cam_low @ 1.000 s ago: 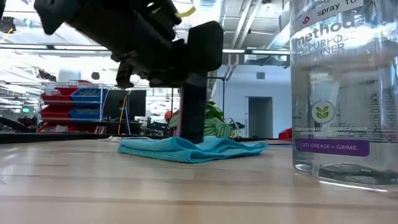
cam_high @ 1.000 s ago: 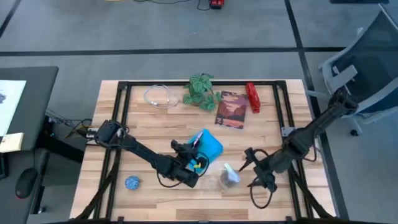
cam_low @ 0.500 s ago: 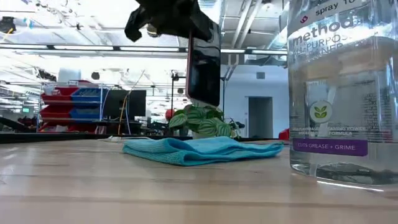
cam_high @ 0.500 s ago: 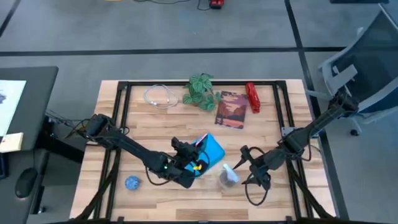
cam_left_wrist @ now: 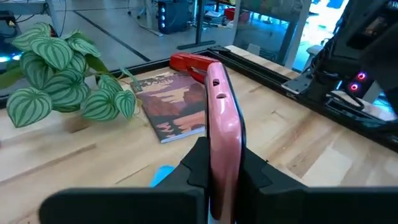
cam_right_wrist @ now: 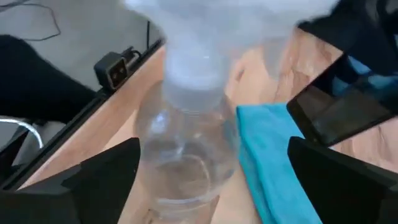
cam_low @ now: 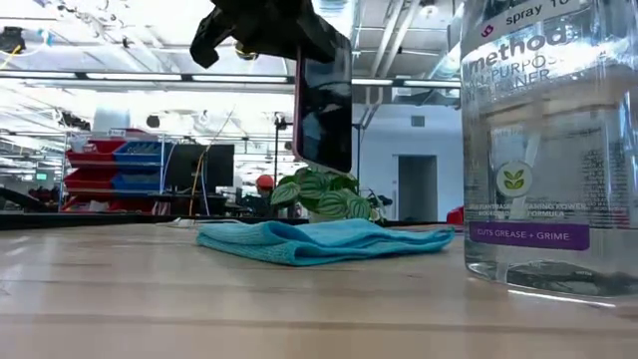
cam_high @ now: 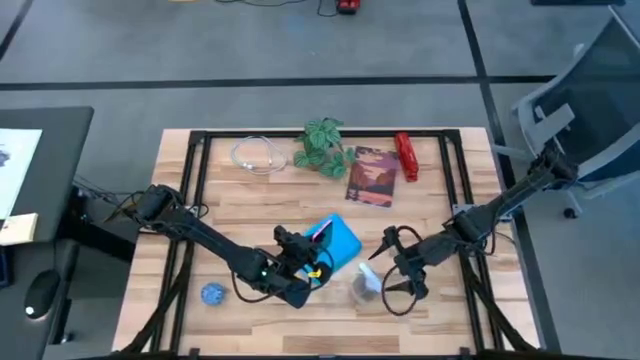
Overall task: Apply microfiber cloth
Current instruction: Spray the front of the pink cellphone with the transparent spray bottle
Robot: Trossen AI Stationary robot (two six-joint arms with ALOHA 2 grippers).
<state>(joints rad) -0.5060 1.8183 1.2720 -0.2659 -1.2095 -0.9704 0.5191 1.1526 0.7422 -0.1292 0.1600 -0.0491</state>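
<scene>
Above the soft microfiber cloth point(cam_low: 324, 240), left gripper point(cam_high: 312, 258) clamps glossy phone point(cam_low: 324, 105); right apparently open.

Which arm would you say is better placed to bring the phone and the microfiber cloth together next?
Left. Its gripper grips the phone upright right above the microfiber cloth. The right gripper is open around the spray bottle.

Spray bottle point(cam_high: 366, 287) just beside cloth point(cam_high: 340, 238), phone point(cam_low: 324, 105) held above
</scene>
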